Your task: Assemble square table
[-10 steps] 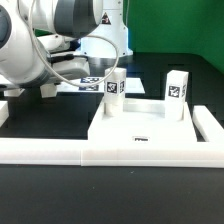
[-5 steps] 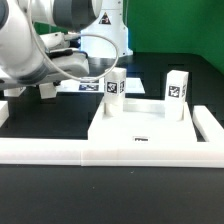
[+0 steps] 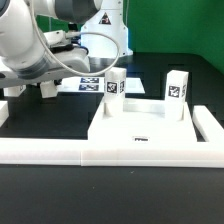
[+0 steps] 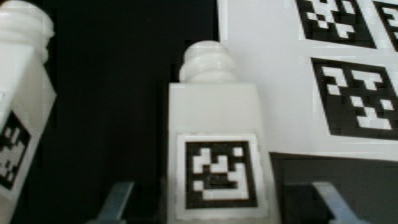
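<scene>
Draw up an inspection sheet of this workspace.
surface: black table, bare between the parts
job's things: tabletop lies flat; rear leg and right leg stand upright on it; lying leg and spare leg are off it
clutter: nothing seen beyond the rail and marker board
grippers: gripper has a finger on either side of the lying leg; grip unclear
cables: pale cable loops by the arm
surroundings: green backdrop
</scene>
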`<state>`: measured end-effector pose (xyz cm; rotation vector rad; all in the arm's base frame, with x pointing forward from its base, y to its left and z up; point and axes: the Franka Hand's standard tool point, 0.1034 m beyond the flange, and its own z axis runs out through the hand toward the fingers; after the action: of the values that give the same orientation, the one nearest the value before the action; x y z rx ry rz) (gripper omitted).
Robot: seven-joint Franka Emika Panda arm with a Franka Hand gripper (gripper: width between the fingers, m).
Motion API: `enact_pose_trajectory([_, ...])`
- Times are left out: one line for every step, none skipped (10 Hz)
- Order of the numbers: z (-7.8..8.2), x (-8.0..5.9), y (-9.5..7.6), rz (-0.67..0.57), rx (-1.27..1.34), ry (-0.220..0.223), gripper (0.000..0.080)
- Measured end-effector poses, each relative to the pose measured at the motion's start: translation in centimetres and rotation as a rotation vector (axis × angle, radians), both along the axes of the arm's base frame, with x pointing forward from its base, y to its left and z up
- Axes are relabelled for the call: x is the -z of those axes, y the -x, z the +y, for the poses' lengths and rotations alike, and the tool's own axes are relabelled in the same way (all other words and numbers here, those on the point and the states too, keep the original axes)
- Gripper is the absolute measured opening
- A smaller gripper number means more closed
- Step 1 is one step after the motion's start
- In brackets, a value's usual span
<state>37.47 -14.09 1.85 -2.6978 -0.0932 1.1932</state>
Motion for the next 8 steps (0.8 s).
enact_pose_trajectory([0.4,-2.4,-0.8,0.026,-0.024,-0.024,0.029])
enact_pose_trajectory([0.9,-5.3,-2.5,0.008,-0.044,-0.037,0.029])
enact_pose_trajectory([1.3,-7.6,-3.8,-0.031,-0.051,-0.034,0.029])
enact_pose_trajectory([1.9,-10.0,-4.3,-0.028,-0.044,-0.023,0.029])
enact_pose_trajectory([3.0,-12.3,-5.8,-0.069,-0.038,0.008,0.029])
enact_pose_trajectory([3.9,-13.7,-7.1,-0.167,-0.035,0.023,0.029])
enact_pose_trajectory([4.0,-13.4,-6.9,-0.223,-0.028,0.025,0.029])
enact_pose_trajectory([3.6,-13.0,-7.3,-0.28,-0.021,0.03,0.029])
